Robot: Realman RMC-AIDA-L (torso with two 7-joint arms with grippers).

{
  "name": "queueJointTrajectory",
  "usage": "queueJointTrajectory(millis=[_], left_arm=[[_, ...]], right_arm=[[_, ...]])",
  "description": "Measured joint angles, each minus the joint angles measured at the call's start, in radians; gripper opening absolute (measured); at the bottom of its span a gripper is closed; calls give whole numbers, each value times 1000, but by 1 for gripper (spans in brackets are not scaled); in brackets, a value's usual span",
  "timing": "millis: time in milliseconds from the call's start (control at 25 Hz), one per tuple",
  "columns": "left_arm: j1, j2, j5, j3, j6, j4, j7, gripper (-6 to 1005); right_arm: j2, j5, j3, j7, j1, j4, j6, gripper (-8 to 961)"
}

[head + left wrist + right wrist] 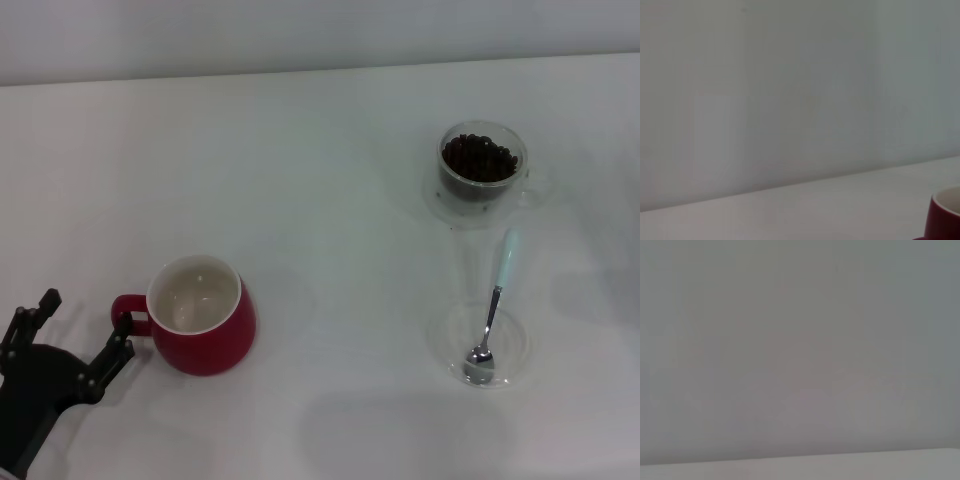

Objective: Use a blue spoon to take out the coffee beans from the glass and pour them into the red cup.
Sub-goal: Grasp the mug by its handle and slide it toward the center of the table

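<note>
Coffee beans (pixel 480 158), dark ovals, fill the clear glass (pixel 483 175); left hand (pixel 82 334) spread beside the glossy red cup (pixel 203 315).

A squat red cup (pixel 205 322) shows a cream-white inside. Dark brown coffee beans (pixel 480 158) fill a clear glass (pixel 482 172). The metal spoon (pixel 494 310) has a pale blue handle. The bench (pixel 330 250) is plain white.

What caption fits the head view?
Open left gripper beside squat red cup; blue-handled metal spoon untouched, clear glass full of beans.
</note>
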Motion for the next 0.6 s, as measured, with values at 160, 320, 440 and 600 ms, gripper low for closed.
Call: queueJointTrajectory(millis=[160, 320, 440, 600], left_arm=[[-17, 0, 4, 0, -18, 0, 3, 875], [-37, 0, 4, 0, -45, 4, 3, 865], [-52, 0, 8, 0, -66, 8, 4, 849], [-64, -1, 25, 0, -85, 9, 4, 828]], right_arm=[[0, 10, 0, 1, -1, 0, -1, 866], [0, 14, 0, 2, -1, 0, -2, 866], [0, 14, 0, 2, -1, 1, -3, 866], [0, 14, 0, 2, 0, 2, -9, 865]])
